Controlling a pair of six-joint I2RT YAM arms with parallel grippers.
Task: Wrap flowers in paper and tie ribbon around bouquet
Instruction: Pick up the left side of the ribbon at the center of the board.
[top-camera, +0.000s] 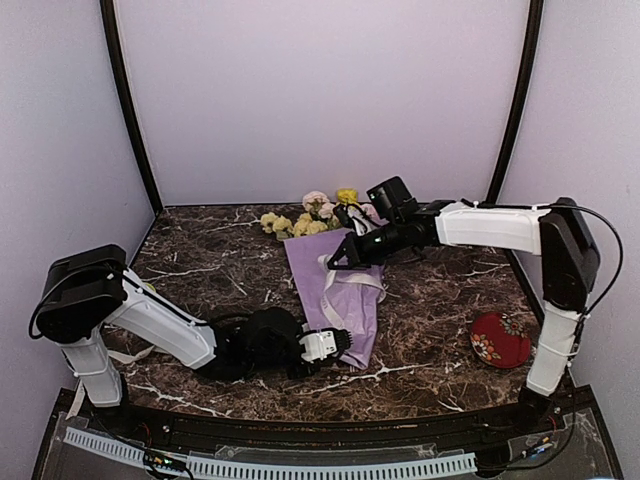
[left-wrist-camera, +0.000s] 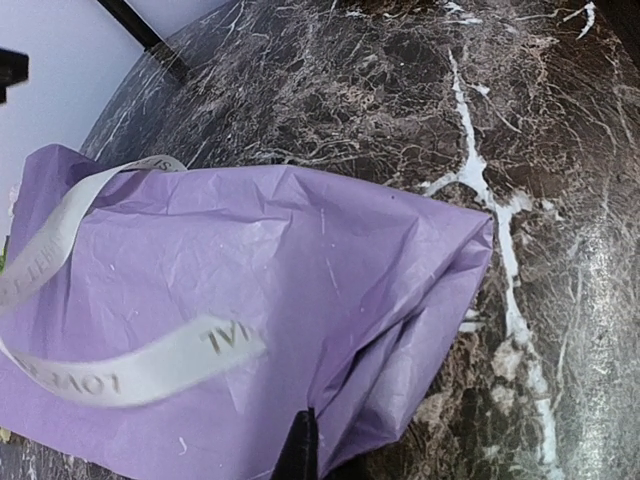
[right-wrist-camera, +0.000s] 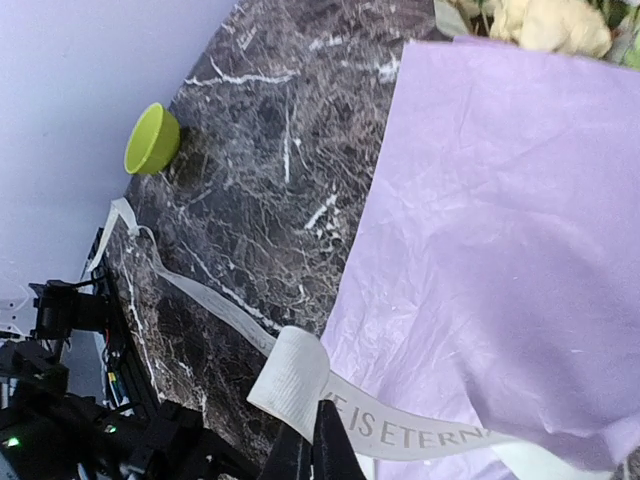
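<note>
- The paper (top-camera: 335, 300), lilac, lies on the marble table (top-camera: 450, 300), with the flowers (top-camera: 305, 222) at its far end.
- The ribbon (right-wrist-camera: 400, 432), printed "LOVE IS ETERN…", loops over it.
- The right gripper (right-wrist-camera: 318, 430) pinches the ribbon; the left gripper (left-wrist-camera: 300, 440) is closed at the paper's near edge.

The dark marble worktop (top-camera: 220, 250) is carrying a lilac paper-wrapped bouquet (top-camera: 312, 280) centrally and a round red pad (top-camera: 500, 340) near-right.

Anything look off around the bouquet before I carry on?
Yes. The cream printed fabric ribbon is untied: it loops slackly over the lilac paper wrap, and its tail trails across the dark marble table and off the edge near the lime-green cup, where it might snag.
</note>
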